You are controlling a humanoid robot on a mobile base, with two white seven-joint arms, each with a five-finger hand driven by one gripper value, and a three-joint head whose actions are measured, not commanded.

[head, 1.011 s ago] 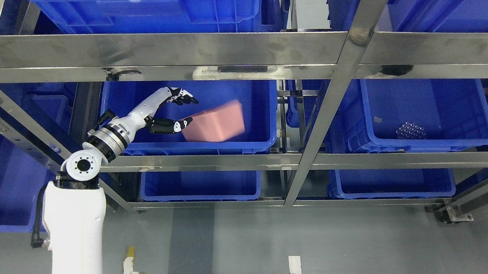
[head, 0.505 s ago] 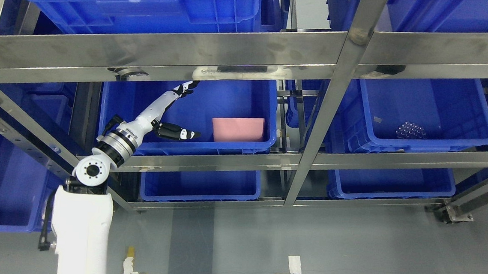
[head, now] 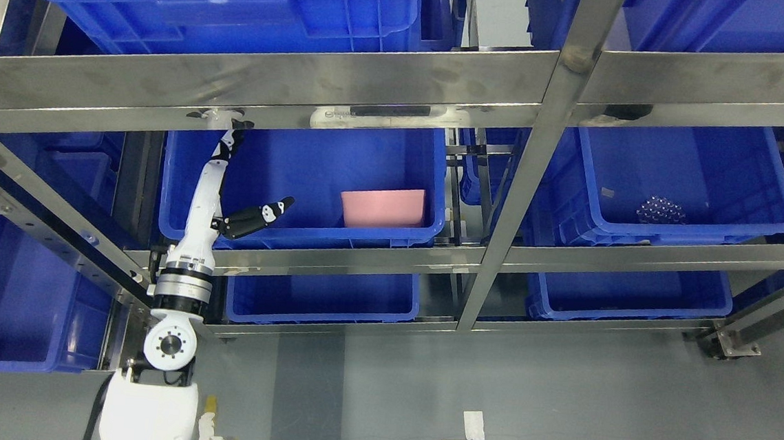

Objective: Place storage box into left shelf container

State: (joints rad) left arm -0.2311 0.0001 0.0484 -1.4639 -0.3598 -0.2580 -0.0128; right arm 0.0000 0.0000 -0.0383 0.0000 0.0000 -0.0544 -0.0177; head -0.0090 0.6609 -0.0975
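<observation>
1 arm in view: we see the left hand [head: 225, 187] empty, fingers spread, left of the pink storage box [head: 383, 208], which lies long axis sideways inside the blue shelf container [head: 305, 155].

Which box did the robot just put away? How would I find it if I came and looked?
Look at the steel shelf rack and find the middle row's left blue bin, the one the robot's left hand reaches into. In its right-hand corner sits the pink storage box. It is the only pink thing there; the blue bin to the right holds just a little dark, shiny cluster.
</observation>
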